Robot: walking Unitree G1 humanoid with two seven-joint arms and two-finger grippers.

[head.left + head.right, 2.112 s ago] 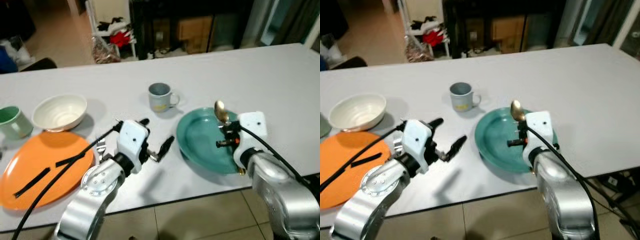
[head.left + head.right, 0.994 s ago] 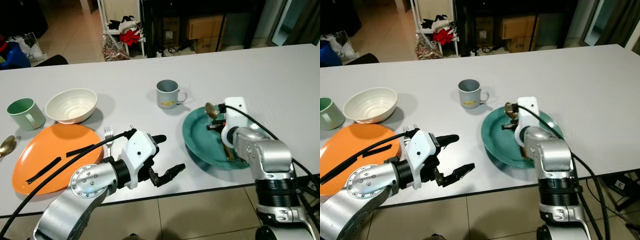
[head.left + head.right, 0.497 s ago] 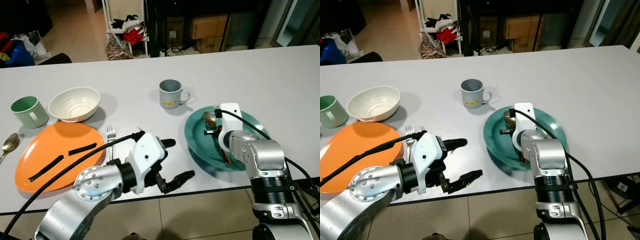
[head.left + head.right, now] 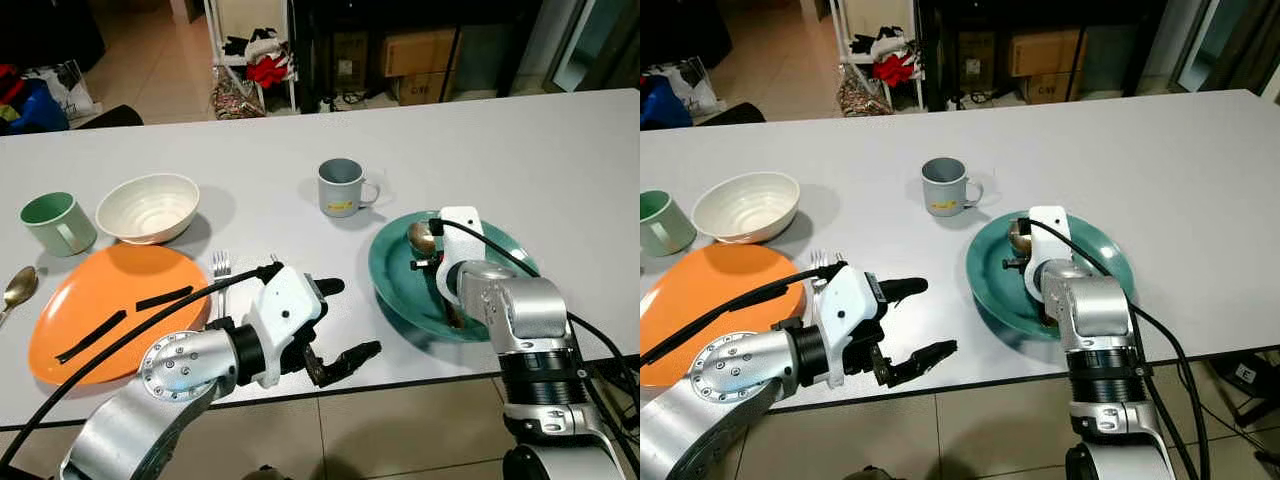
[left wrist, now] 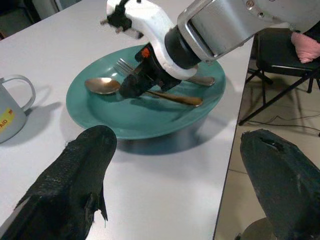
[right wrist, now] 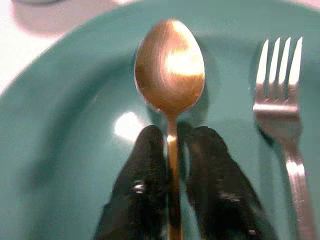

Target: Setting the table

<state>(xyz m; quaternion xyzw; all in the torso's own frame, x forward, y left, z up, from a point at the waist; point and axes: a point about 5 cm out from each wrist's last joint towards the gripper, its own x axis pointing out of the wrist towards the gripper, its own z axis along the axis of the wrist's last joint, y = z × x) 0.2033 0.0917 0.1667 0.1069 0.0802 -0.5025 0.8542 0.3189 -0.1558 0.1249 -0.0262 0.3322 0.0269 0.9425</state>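
Since half a second ago, little has shifted: the right gripper (image 6: 172, 150) is slightly open around the gold metal spoon (image 6: 170, 70), bowl at twelve o'clock, lying in the round teal plate (image 4: 395, 285) beside a silver fork (image 6: 280, 105). Left gripper (image 4: 335, 320) hovers at the white table's (image 4: 500, 140) six-o'clock edge, fingers spread wide, empty.

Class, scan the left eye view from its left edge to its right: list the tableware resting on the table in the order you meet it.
Gold spoon → green mug → orange plate → white bowl → fork → grey mug → teal plate.
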